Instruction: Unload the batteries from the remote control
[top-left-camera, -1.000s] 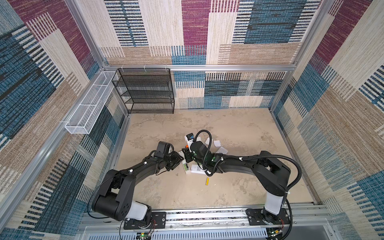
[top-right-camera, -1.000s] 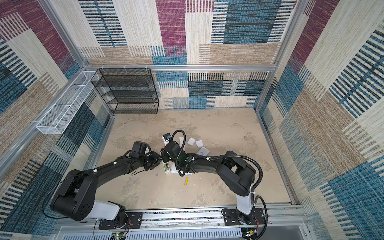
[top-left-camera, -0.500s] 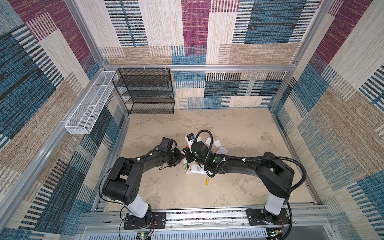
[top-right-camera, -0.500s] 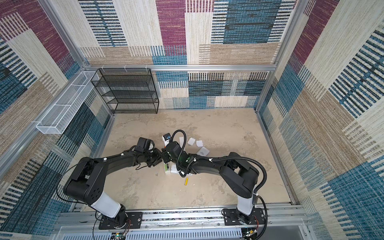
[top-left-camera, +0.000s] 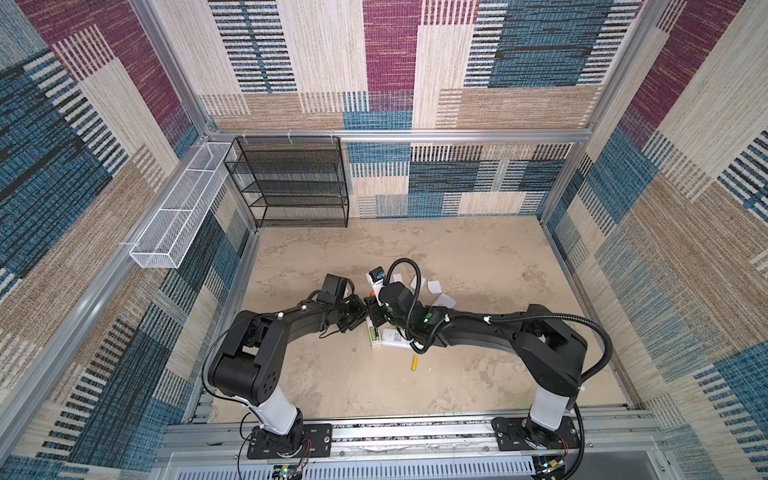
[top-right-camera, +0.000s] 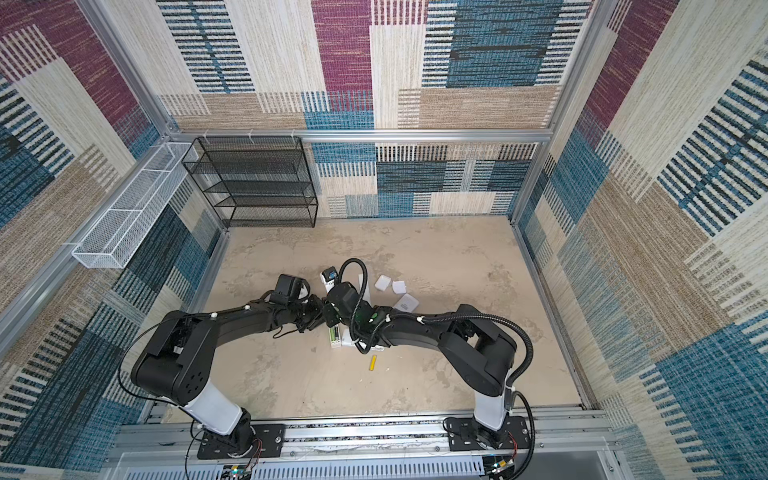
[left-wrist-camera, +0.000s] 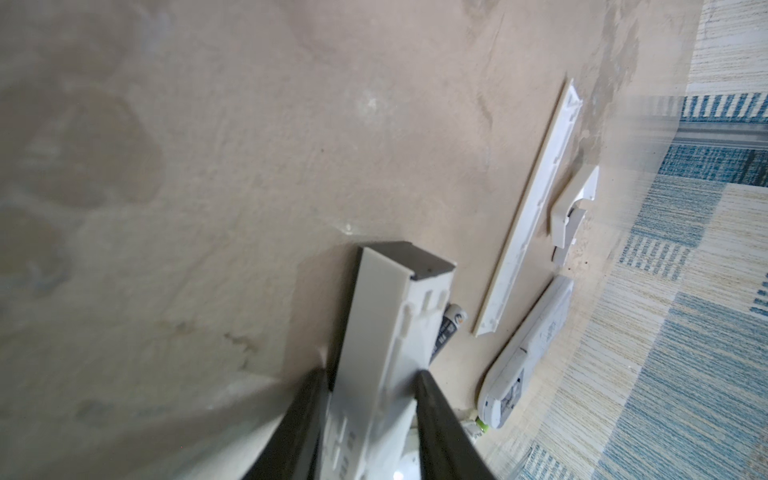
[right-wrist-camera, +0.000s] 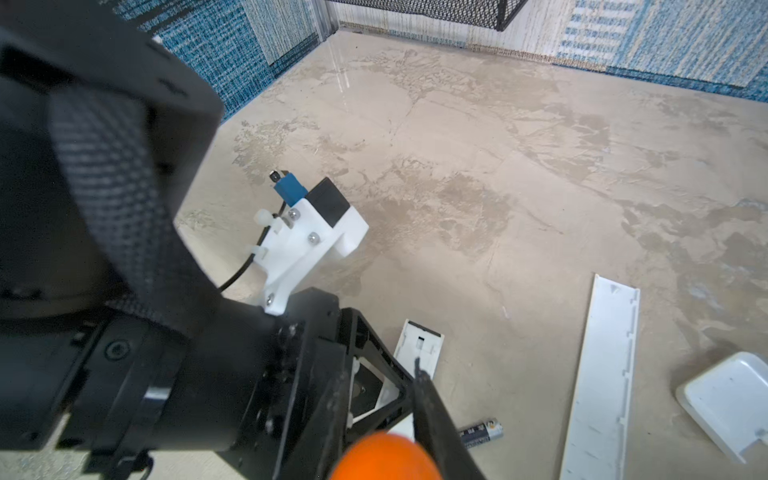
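My left gripper (left-wrist-camera: 370, 378) is shut on a white remote control (left-wrist-camera: 386, 307) that stands on its long edge on the floor. A black battery (left-wrist-camera: 451, 328) lies right against that remote. My right gripper (top-left-camera: 376, 308) meets the left gripper (top-left-camera: 362, 316) over it and is shut on the orange-handled screwdriver (right-wrist-camera: 382, 457). The screwdriver's dark tip touches the remote (right-wrist-camera: 419, 345). The same black battery (right-wrist-camera: 482, 432) lies loose beside it. A second remote (top-left-camera: 375, 334) holds lime green batteries. A yellow battery (top-left-camera: 414, 362) lies loose nearer the front.
A long white cover strip (right-wrist-camera: 598, 374) and small white covers (top-left-camera: 434, 286) lie behind the arms. Another white remote (left-wrist-camera: 528, 353) rests nearby. A black wire rack (top-left-camera: 291, 183) stands at the back left, and a white mesh basket (top-left-camera: 178, 216) hangs on the left wall.
The left arm's elbow has swung in toward its base. Its gripper has edged toward the right gripper and narrowed onto the remote. The right arm has stayed put.
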